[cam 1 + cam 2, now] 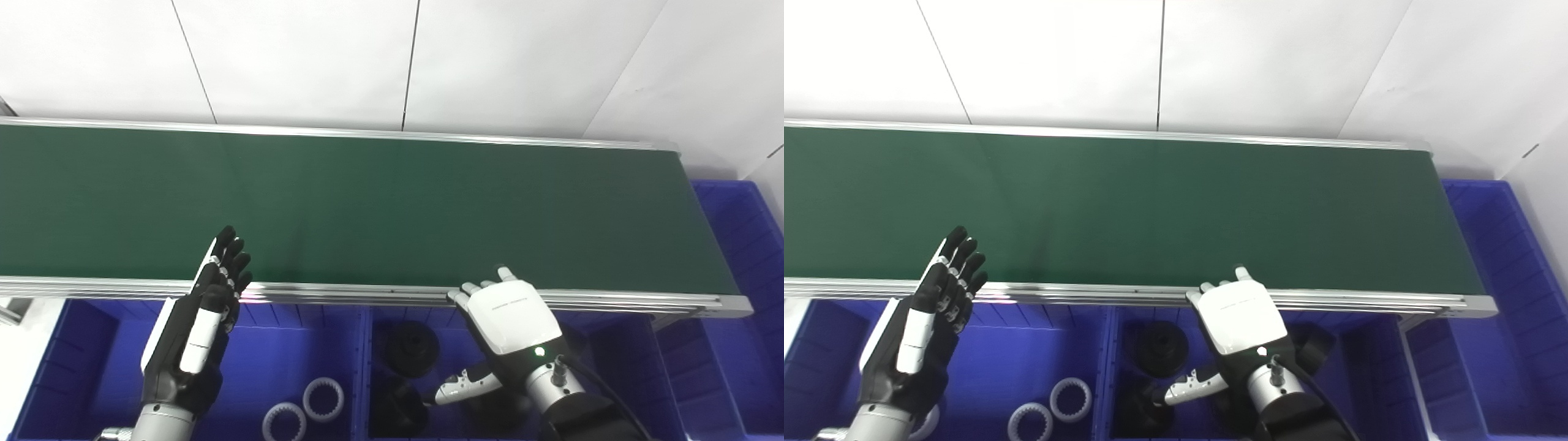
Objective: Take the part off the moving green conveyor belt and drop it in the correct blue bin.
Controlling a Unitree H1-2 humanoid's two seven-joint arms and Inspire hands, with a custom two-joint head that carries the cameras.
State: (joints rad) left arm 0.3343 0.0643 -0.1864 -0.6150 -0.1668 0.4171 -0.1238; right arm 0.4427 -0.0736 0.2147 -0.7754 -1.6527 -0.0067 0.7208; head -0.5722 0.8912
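Note:
The green conveyor belt runs across the view and carries no part. My left hand is open with fingers stretched up, held over the left blue bin at the belt's near rail. My right hand hovers palm down over the middle blue bin, thumb out to the left, fingers curled at the rail, holding nothing visible. The left bin holds white ring gears. The middle bin holds black round parts.
The belt's silver near rail runs between the hands and the belt. Another blue bin stands past the belt's right end. A white wall is behind the belt.

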